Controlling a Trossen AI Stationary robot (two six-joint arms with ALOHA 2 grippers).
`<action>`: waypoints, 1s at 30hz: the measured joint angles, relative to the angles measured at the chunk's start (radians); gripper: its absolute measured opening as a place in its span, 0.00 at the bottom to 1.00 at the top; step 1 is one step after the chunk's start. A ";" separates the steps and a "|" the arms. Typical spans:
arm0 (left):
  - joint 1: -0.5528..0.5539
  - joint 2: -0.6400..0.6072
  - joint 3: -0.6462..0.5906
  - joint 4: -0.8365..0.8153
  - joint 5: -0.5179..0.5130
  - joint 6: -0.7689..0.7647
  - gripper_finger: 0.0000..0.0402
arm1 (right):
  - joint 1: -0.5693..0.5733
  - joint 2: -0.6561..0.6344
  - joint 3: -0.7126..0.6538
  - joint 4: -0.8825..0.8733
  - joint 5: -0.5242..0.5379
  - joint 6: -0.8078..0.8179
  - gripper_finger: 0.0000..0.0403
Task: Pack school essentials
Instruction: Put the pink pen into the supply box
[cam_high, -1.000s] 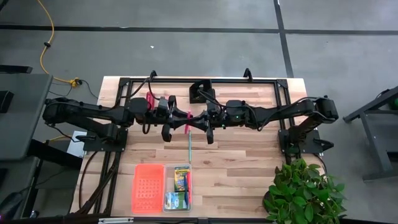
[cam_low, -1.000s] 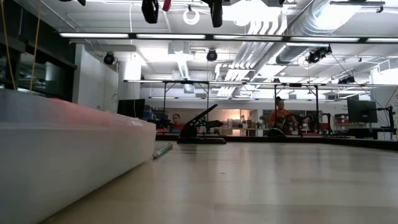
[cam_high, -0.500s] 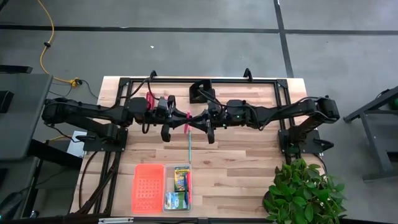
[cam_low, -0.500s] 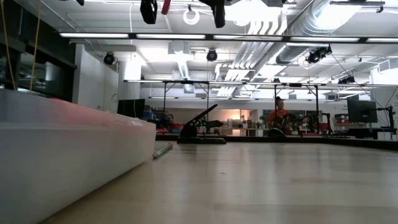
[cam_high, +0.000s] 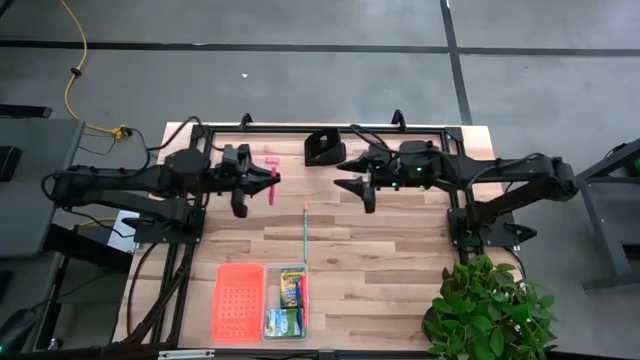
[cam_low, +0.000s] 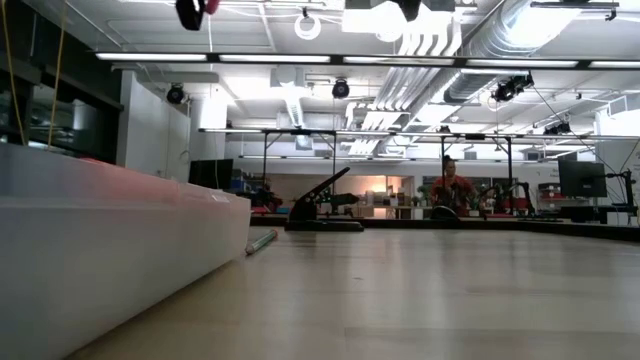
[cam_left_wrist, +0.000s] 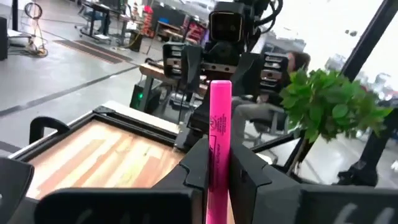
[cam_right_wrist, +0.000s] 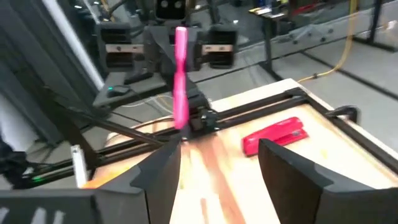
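My left gripper (cam_high: 268, 183) is over the table's far left part, shut on a pink pen (cam_high: 272, 186) that it holds above the table. Facing it from the right, my right gripper (cam_high: 352, 186) is open with nothing between its fingers (cam_right_wrist: 217, 180); in its wrist view the pink pen (cam_right_wrist: 180, 74) shows ahead, apart from it. A thin green-blue pencil (cam_high: 304, 228) lies flat on the wood mid-table. Near the front edge, a clear box (cam_high: 288, 300) holds the yellow-green crayon box (cam_high: 292, 285) and a small green-and-white box (cam_high: 281, 322). My left gripper pinches the pink pen's lower part (cam_left_wrist: 219, 171) between its two fingers (cam_left_wrist: 194, 168). The fingers are roughly level and point toward the table's right side. The pen lies across them, most of its length sticking out past them. It is lifted clear of the table.
An orange-red lid (cam_high: 238, 300) lies left of the clear box. A black block (cam_high: 322, 148) and a red stapler-like bar (cam_right_wrist: 273, 135) sit near the far edge. A potted plant (cam_high: 490, 305) stands at the near right corner. People show in the room behind.
The two grippers met over mid-table on the pink pen. My left gripper shut on it, and my right gripper opened and let go. They then drew apart: the left went toward the table's left edge with the pen, the right toward the right edge.
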 joint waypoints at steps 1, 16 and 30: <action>-0.013 -0.016 -0.013 0.004 -0.018 -0.011 0.05 | 0.005 -0.010 0.000 -0.009 0.015 -0.006 0.52; -0.204 -0.098 -0.215 0.245 -0.216 -0.096 0.06 | 0.041 -0.077 -0.318 0.460 0.079 0.040 0.52; -0.217 -0.097 -0.215 0.245 -0.270 -0.184 0.06 | 0.041 -0.127 -0.380 0.552 0.078 0.035 0.52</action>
